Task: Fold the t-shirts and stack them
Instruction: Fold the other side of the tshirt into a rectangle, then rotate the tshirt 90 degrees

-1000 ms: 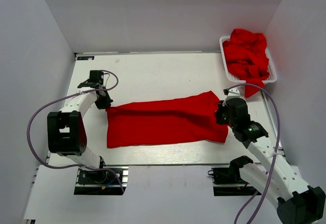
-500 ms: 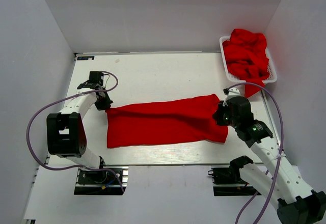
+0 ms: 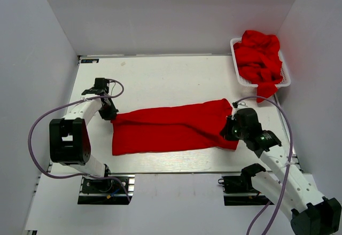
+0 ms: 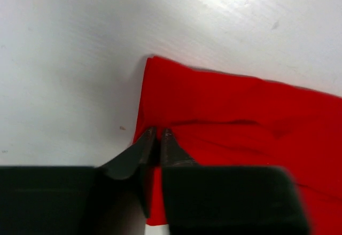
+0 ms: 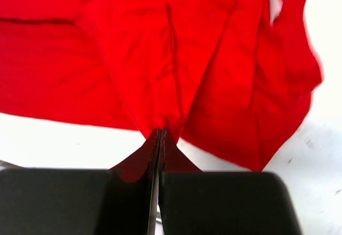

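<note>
Long axis: red t-shirt (image 3: 171,128) lies left-to-right mid-frame | right gripper (image 5: 158,133) clenched on its right end | left gripper (image 4: 157,136) at left corner, barely parted, grip unclear

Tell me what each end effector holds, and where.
Right end effector: the spread t-shirt, pinched at its right end. Left end effector: at the shirt's left edge, jaws slightly apart; grip cannot be told.
</note>
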Available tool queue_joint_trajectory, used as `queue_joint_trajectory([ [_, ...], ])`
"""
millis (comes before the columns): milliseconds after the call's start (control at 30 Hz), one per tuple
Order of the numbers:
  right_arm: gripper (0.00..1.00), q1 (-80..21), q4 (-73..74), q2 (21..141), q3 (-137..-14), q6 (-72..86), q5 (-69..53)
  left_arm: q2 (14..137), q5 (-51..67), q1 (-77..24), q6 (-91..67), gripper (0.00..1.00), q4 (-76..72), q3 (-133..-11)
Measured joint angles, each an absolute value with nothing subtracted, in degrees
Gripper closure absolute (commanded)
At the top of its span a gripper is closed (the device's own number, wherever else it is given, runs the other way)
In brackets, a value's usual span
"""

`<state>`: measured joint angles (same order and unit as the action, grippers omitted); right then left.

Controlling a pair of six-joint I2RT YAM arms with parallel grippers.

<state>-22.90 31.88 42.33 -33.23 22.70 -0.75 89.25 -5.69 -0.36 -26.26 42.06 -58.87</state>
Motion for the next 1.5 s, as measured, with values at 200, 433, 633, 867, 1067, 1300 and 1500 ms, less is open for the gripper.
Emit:
queue_joint_trajectory([
  [200, 0.50, -22.9, 34.0, 42.4, -30.5, 27.1, -0.1, 89.3, -7.3, -0.4, -27.5, 0.00, 46.0, -56.7],
  [433, 0.10, -22.9, 36.5, 41.8, -30.7, 27.7, -0.3, 87.1, -10.0, -0.1, -29.1, 0.00, 52.4, -60.0],
  [633, 0.10, -22.9, 33.8, 45.1, -34.5, 26.5, -2.1, 84.2, -7.1, -0.2, -29.1, 0.00, 50.3, -66.0],
  [867, 0.10, -22.9, 21.9, 54.4, -35.1, 26.6, -9.9, 85.6, 5.9, -1.7, -29.1, 0.00, 39.5, -60.2],
  [1067, 0.10, -22.9, 16.4, 63.4, -35.0, 26.9, -11.4, 92.1, 10.1, -5.8, -30.1, 0.00, 32.3, -54.7],
  [1300, 0.10, -22.9, 16.4, 73.9, -36.3, 29.4, -2.7, 92.4, 9.8, -7.0, -31.6, 0.00, 28.6, -51.9],
  [1500, 0.10, -22.9, 17.5, 82.8, -42.2, 31.4, 1.9, 89.7, 9.3, -7.0, -33.1, 0.00, 24.9, -47.6],
])
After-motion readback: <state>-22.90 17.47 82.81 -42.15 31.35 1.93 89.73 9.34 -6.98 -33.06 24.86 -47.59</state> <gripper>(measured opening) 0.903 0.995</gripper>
